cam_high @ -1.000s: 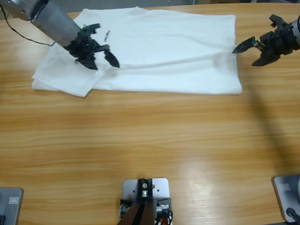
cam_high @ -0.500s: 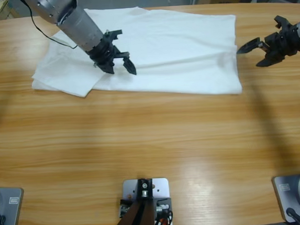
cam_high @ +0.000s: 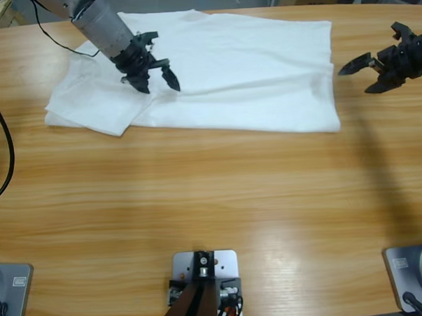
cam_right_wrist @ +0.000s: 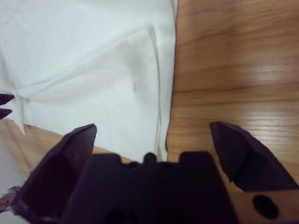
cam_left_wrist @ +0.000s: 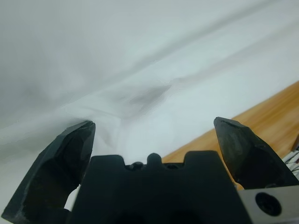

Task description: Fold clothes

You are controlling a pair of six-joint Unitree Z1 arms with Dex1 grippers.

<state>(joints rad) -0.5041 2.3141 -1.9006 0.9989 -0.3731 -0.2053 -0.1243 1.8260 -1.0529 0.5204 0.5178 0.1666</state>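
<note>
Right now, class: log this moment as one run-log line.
task: fold clothes | left gripper: open, over T-shirt | right gripper: open, off shirt's edge, over table | nothing held

T-shirt (cam_high: 235, 66) lies on the table's (cam_high: 212, 193) far half.

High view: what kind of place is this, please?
Probably a robot test bench: a long wooden table, a white T-shirt spread on it, and the open left gripper and right gripper.

L gripper (cam_high: 154, 75) w/ fingers spread, upper left; R gripper (cam_high: 373, 72) likewise, far right edge.
</note>
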